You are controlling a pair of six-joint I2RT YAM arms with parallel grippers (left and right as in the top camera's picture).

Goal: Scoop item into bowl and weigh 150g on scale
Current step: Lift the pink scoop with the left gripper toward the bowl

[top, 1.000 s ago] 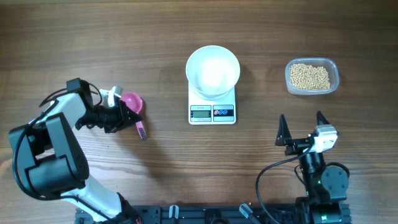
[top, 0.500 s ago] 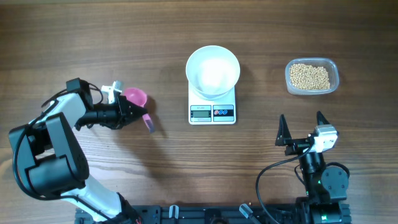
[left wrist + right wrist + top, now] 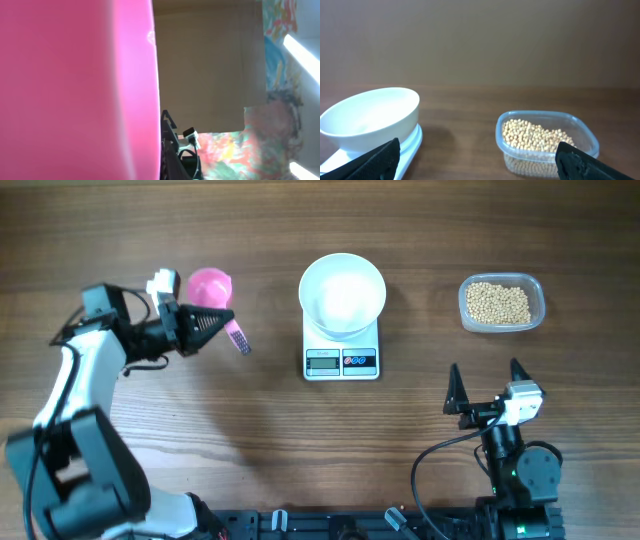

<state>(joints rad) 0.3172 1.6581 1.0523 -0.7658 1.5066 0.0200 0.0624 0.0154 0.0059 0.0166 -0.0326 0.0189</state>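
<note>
The white bowl (image 3: 342,293) sits empty on the white scale (image 3: 342,361) at mid table. Pale beans (image 3: 499,302) fill a clear plastic tub (image 3: 535,305) at the far right. My left gripper (image 3: 213,321) is shut on a pink scoop (image 3: 210,284), left of the scale, with the scoop's handle end (image 3: 238,337) sticking out past the fingers. In the left wrist view the pink scoop (image 3: 75,90) covers the left half. My right gripper (image 3: 485,393) stands open near the front edge. It faces the bowl (image 3: 370,117) and the beans (image 3: 535,135), with nothing between its fingers.
The brown wooden table (image 3: 300,450) runs under everything. Both arm bases stand at the front edge. A brown wall and a colourful cloth (image 3: 280,120) show behind the scoop in the left wrist view.
My left arm has swung toward the far side of the table, carrying the pink scoop up and away from the front. The right arm has not moved.
</note>
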